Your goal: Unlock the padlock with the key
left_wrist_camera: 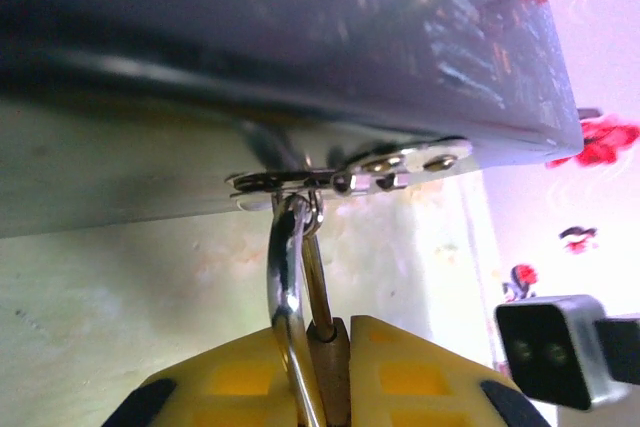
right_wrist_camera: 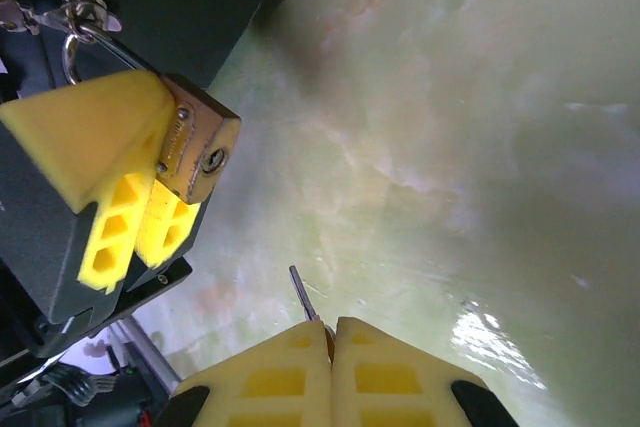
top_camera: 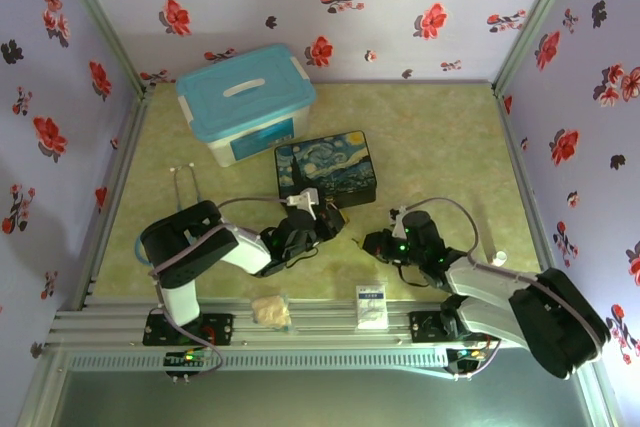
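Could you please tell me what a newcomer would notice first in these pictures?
A tiny brass-gold padlock, clamped in the left gripper, has its silver shackle hooked through the hasp of the dark Starry Night box at the table's middle. Close by, the right gripper pinches a thin silvery-grey key, its tip pointing roughly towards the lock's keyhole. Behind stands a white tub with a turquoise lid.
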Motion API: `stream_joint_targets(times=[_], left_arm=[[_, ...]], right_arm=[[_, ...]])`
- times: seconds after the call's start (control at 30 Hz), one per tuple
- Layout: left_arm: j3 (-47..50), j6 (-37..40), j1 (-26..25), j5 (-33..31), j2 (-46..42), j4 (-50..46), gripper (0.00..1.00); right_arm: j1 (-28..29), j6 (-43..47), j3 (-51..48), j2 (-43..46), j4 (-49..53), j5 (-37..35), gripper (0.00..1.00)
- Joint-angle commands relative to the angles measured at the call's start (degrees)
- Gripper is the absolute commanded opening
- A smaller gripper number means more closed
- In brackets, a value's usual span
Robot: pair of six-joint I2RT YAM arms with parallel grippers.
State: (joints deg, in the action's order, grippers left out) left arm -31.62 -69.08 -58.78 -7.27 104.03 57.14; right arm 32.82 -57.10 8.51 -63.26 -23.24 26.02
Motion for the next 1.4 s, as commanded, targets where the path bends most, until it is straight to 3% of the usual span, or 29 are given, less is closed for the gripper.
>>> stream_joint_targets(times=[0.0,0.13,0.47,0.63,0.77,0.97,1.1,1.37], left_arm=[[1.6,-7.4,0.7,1.9,1.1,3.2,0.00],[0.4,-5.7,0.7,2.0,-0.5,-1.0,0.00],[-2.9,-2.1,0.5,1.4,-4.5,-11.1,0.00],[-3.7,-2.0,0.8,1.7,-5.4,-11.5,0.00],[-8.2,2.7,0.1,1.1,-9.4,-24.0,0.03],[-9.2,4.6,0.7,2.3,-11.8,-28.4,0.01],[-7.1,0.6,1.6,2.7,-12.0,-22.3,0.00],[-5.8,-4.2,2.0,3.0,-11.8,-14.9,0.00]], right_arm=[[-0.6,-2.9,-1.0,-1.1,-8.9,2.8,0.00],[-1.6,-2.1,-1.7,1.0,-8.5,3.0,0.00],[-5.3,4.6,0.8,6.6,6.9,2.2,0.00],[-5.3,2.7,0.4,4.7,2.9,3.5,0.00],[-5.3,0.9,1.5,-0.3,0.2,4.3,0.00],[-5.2,-1.1,1.3,-2.9,-6.2,4.8,0.00],[-5.3,-6.1,-0.2,-3.1,-15.0,5.2,0.00],[-4.3,-10.1,0.7,-5.4,-20.8,4.7,0.00]])
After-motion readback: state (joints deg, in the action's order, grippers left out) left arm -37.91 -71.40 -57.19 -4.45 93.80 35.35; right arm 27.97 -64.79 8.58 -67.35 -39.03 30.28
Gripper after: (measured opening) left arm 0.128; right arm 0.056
